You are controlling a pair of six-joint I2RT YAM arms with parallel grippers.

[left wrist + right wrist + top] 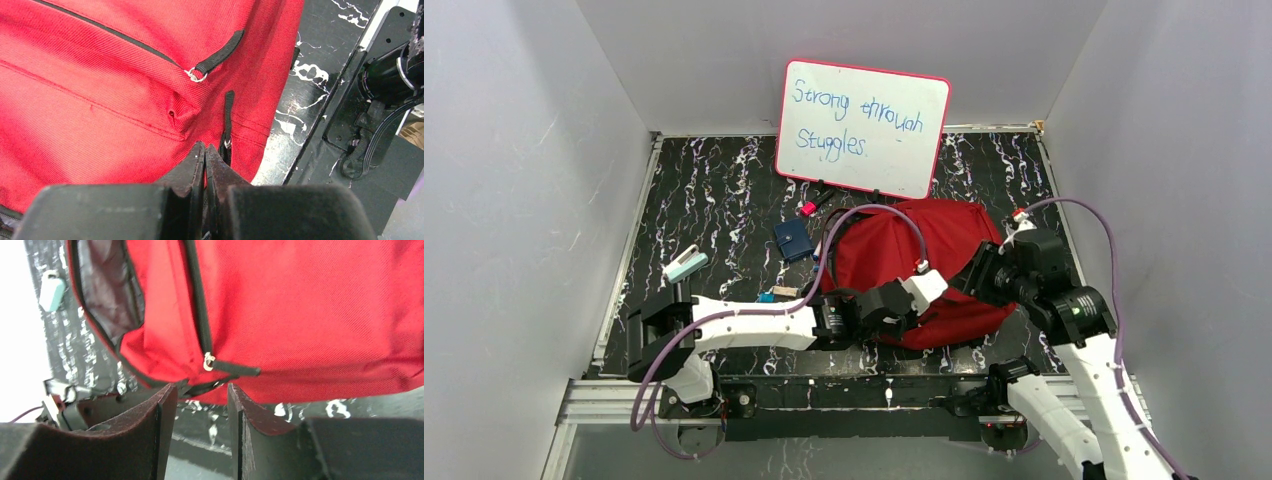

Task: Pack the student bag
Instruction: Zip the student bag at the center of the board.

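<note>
The left end effector (205, 150) was pressed together at the edge of the red backpack (100, 90); whether it pinched fabric could not be told. Two black zipper pulls (219, 52) lay just beyond it. The right end effector (202, 400) was spread just short of one of these pulls, with the grey-lined compartment (107, 290) open beyond. Packing looked barely begun. There was one backpack, and about five small items, including one navy pouch (792, 240), lay outside it on the surface (714, 190).

Open table (714, 200) lies left of the student bag (894, 250); the whiteboard (864, 125) walls its far side.
</note>
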